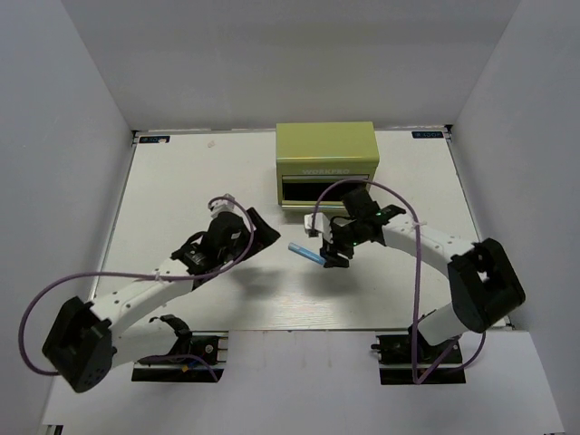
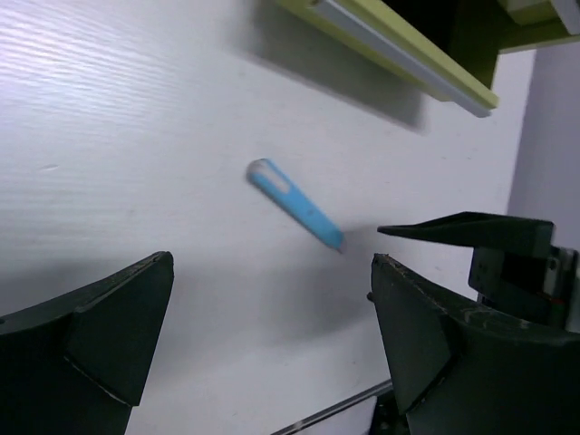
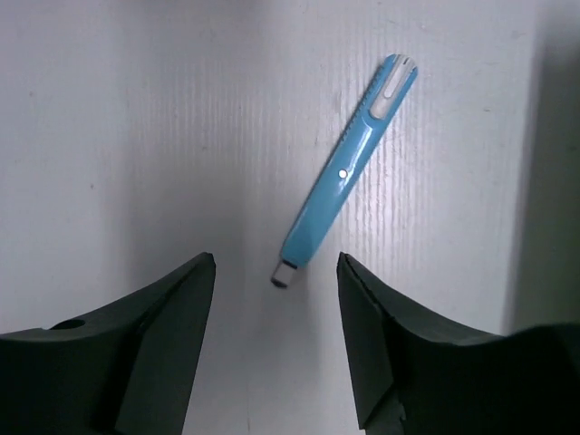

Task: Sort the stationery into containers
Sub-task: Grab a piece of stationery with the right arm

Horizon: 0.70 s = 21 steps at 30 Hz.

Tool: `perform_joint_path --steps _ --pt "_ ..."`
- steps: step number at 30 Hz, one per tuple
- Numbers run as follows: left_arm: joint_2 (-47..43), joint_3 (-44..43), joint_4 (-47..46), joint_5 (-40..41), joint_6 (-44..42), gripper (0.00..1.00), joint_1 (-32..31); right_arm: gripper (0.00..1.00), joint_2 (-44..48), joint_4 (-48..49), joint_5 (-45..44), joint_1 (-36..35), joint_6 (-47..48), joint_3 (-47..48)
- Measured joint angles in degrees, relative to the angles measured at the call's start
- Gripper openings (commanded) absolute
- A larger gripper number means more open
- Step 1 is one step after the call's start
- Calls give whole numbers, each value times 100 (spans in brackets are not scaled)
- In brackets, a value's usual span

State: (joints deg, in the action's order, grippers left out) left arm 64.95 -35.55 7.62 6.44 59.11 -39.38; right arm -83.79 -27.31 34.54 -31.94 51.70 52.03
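- The olive-green metal tool chest (image 1: 326, 154) with a small front label is standing at the far middle of the white table (image 1: 181, 181); its front is showing a dark opening.
- The thin blue pen (image 1: 305, 255) is lying flat on the table just in front of the chest, slightly left of its centre and apart from it.
- The right gripper (image 1: 333, 254) is hanging just in front of the chest, over the pen's right end. Its fingers are spread and are grasping nothing. In the right wrist view the pen's grey tip (image 3: 283, 275) is lying in the gap between them, touching neither.
- The left gripper (image 1: 258, 227) is hovering in front and to the left of the chest, well apart from the pen. Its fingers (image 2: 127, 317) are released wide, with only bare table between them.
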Motion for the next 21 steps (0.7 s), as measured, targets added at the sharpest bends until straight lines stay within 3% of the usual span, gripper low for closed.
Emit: perform_joint_path --steps 9,14,17,21 --pt "-1906 507 1690 944 87 100 7 64 -1226 944 -1270 -850 -1279 260" --pt "-2787 763 2282 1226 341 100 7 58 -1615 1272 -1818 -1082 -1711 533" --pt "-3038 861 2498 1314 450 100 7 49 -1694 1362 -2011 -1139 -1862 616" --pt "-3029 885 2597 1384 518 100 7 30 -1738 1405 -2090 -1158 -1971 654"
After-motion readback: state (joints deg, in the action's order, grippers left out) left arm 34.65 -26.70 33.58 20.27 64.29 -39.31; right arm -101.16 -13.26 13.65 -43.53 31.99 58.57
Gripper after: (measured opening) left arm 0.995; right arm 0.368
